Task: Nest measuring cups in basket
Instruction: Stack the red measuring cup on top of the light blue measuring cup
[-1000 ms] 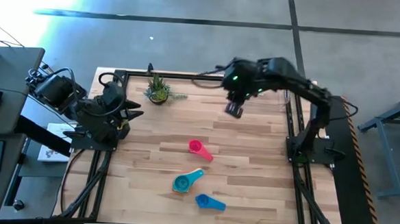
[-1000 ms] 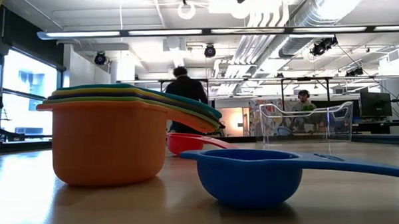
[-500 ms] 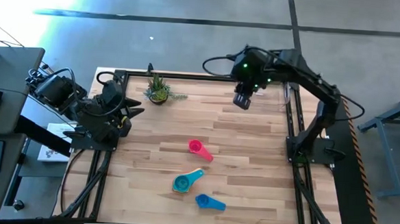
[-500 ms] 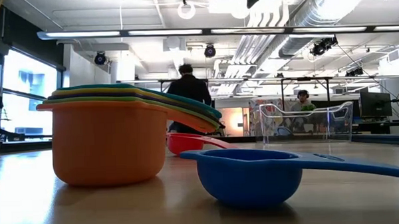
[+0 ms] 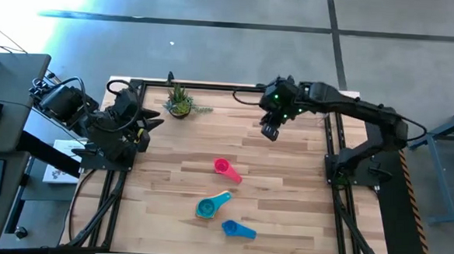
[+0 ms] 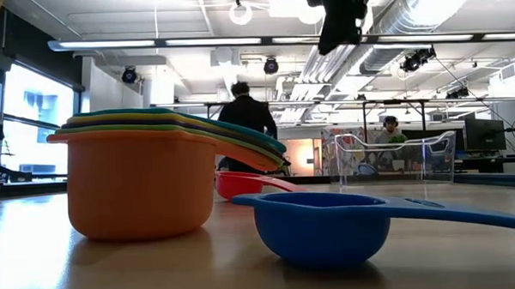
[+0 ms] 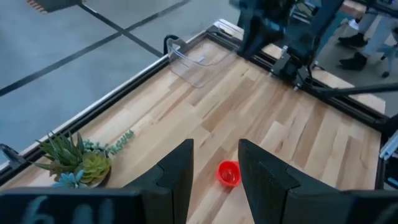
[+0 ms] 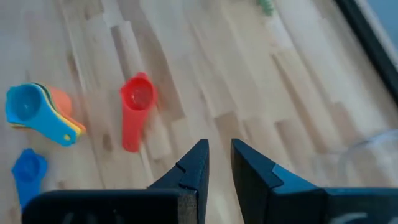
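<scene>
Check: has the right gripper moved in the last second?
Yes. In the high view the right gripper swung toward the table's far edge, then came back near its start, now slightly farther from the potted plant.

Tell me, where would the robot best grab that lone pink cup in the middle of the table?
Probably by the pink cup's flat handle, coming straight down from above. The cup lies alone on the table, bowl opening upward, and the handle sticks out clear toward the front-right, narrow enough for a tool's two fingers to straddle.
</scene>
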Robot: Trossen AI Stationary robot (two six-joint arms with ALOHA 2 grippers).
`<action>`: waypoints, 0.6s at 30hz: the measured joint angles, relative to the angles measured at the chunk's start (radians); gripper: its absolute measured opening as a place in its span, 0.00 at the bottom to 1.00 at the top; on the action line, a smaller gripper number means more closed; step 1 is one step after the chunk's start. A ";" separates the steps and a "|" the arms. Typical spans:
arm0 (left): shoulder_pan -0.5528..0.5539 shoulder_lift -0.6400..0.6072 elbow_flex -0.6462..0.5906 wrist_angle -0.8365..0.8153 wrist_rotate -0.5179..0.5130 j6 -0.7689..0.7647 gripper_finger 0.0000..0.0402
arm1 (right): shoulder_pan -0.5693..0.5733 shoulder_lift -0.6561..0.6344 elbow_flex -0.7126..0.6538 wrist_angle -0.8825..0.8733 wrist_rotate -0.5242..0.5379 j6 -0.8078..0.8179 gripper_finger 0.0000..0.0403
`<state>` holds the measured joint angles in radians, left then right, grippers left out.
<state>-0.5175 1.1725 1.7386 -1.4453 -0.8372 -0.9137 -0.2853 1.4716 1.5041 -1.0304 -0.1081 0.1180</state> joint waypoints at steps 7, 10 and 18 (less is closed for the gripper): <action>0.000 0.000 0.000 -0.001 -0.061 -0.033 0.29 | 0.037 -0.003 -0.169 0.235 -0.078 0.026 0.14; 0.001 0.000 0.000 -0.001 -0.064 -0.054 0.29 | 0.055 0.001 -0.220 0.317 -0.079 0.034 0.14; 0.001 0.000 0.000 -0.001 -0.066 -0.081 0.29 | 0.093 0.000 -0.292 0.532 -0.076 0.005 0.20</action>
<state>-0.5167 1.1728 1.7386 -1.4460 -0.9034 -0.9950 -0.1927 1.4719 1.2119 -0.4983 -0.1841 0.1233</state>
